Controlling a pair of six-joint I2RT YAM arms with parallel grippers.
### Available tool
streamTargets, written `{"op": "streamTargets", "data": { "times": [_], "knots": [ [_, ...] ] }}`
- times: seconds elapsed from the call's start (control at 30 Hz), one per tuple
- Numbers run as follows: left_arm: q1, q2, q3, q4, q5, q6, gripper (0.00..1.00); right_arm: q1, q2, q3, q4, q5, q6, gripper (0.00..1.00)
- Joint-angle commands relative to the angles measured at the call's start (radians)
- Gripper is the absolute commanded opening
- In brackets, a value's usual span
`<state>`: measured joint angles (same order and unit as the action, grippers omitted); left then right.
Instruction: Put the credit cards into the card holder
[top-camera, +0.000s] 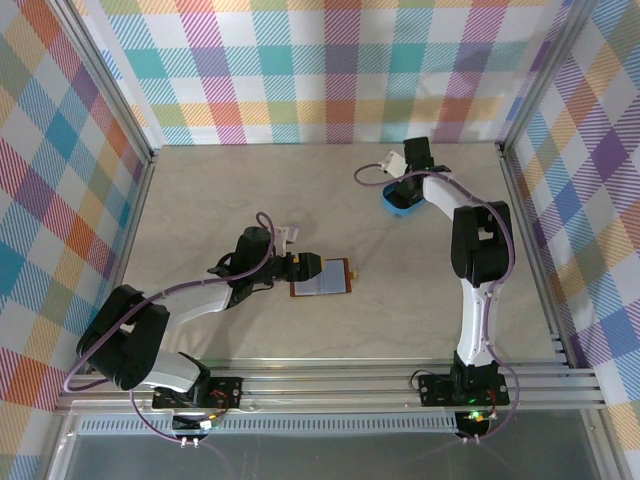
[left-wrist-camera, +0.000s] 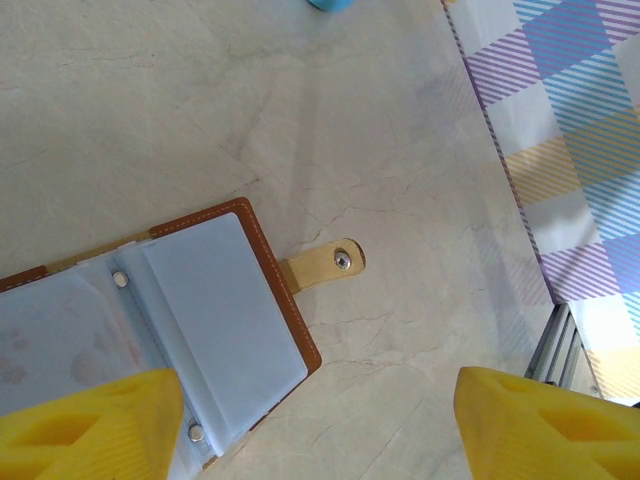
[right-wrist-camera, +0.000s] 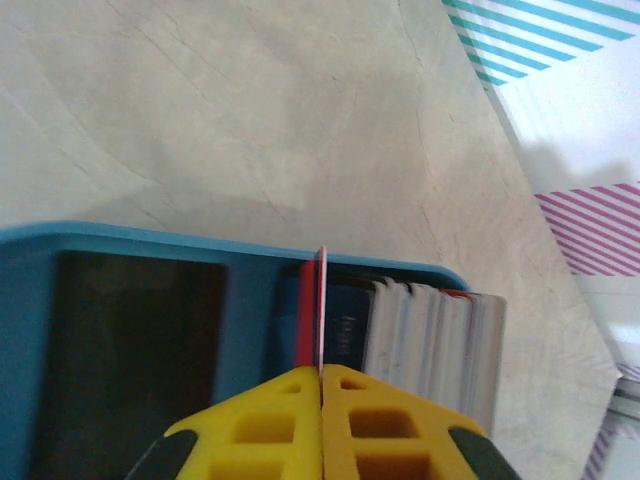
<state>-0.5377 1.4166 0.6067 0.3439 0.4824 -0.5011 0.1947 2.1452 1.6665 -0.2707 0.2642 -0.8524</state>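
The right end effector (right-wrist-camera: 322, 385) has its jaws pinched shut on one red-and-white card (right-wrist-camera: 321, 285), held edge-on and upright in the blue tray (right-wrist-camera: 120, 245), which sits beyond the holder (top-camera: 322, 277) and off to its right, well apart from it. More cards (right-wrist-camera: 430, 335) stand packed just beside the pinched one, so to my eye the lift wants to go straight up and slowly, or the neighbours may be dragged out or tipped over the tray's wall. The grip seems to be on one edge only, so I'd watch for the card swivelling between the pads on the way over. The holder lies open on the table (left-wrist-camera: 150, 100), pale lining up, its snap tab (left-wrist-camera: 335, 262) sticking out on its right side. The left end effector (left-wrist-camera: 315, 430) is at the holder's left side, jaws wide apart with nothing in them, one finger (left-wrist-camera: 100, 420) over the holder's corner; whether it presses down I can't tell. It would do well to pin the holder while the card comes across, and the card should arrive low and lined up with a sleeve mouth, for the pockets look snug and a tilted corner may catch
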Motion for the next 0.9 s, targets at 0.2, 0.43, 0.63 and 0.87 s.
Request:
{"op": "streamTargets", "data": {
  "times": [0.2, 0.43, 0.63, 0.87],
  "knots": [
    [0.012, -0.070, -0.001, 0.023, 0.007, -0.024, 0.71, 0.020, -0.161, -0.015, -0.128, -0.103, 0.133, 0.00],
    [0.028, -0.209, 0.048, -0.152, -0.130, -0.213, 0.68, 0.094, -0.600, -0.461, 0.177, -0.395, 0.105, 0.00],
    [0.036, -0.317, 0.083, -0.140, -0.161, -0.503, 0.68, 0.210, -0.968, -0.855, 0.491, -0.536, -0.158, 0.00],
    [-0.002, -0.393, 0.034, 0.053, -0.140, -0.746, 0.67, 0.406, -1.088, -1.058, 0.764, -0.414, -0.471, 0.00]
  ]
}}
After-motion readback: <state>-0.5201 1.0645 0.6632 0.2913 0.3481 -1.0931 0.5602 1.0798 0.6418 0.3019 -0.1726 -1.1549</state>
